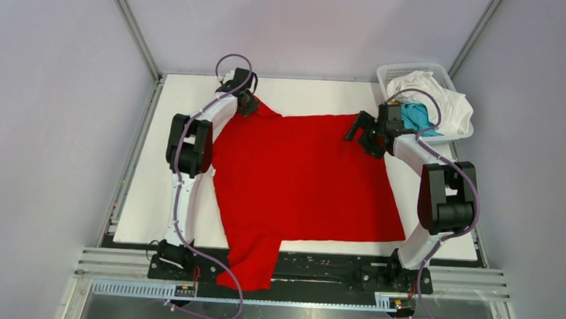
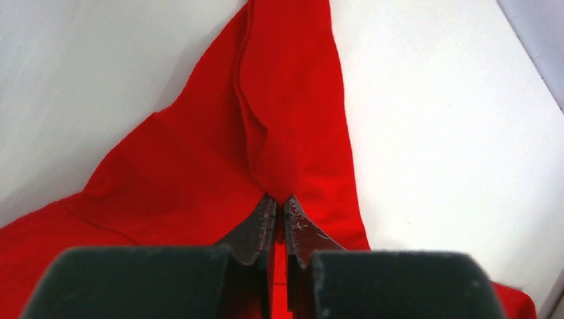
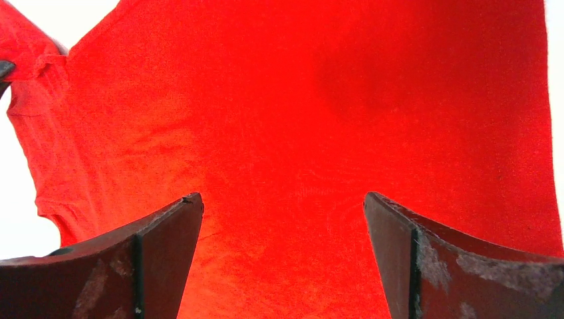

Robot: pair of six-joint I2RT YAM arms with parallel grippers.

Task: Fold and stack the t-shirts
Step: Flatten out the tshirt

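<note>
A large bright red t-shirt (image 1: 304, 179) lies spread flat on the white table, one sleeve hanging over the near edge. My left gripper (image 1: 249, 102) is shut on the shirt's far-left corner; in the left wrist view the jaws (image 2: 280, 199) pinch a fold of the red cloth (image 2: 279, 126). My right gripper (image 1: 354, 127) is open and empty just above the shirt's far right edge; in the right wrist view (image 3: 282, 199) only red cloth (image 3: 312, 113) shows between the fingers. A white t-shirt (image 1: 447, 102) and a teal-blue t-shirt (image 1: 416, 115) lie crumpled in the basket.
The white lattice basket (image 1: 409, 70) stands at the table's far right corner, right behind my right arm. Bare white table (image 1: 305, 95) shows beyond the shirt and along the left side (image 1: 146, 203). Grey walls and frame posts enclose the table.
</note>
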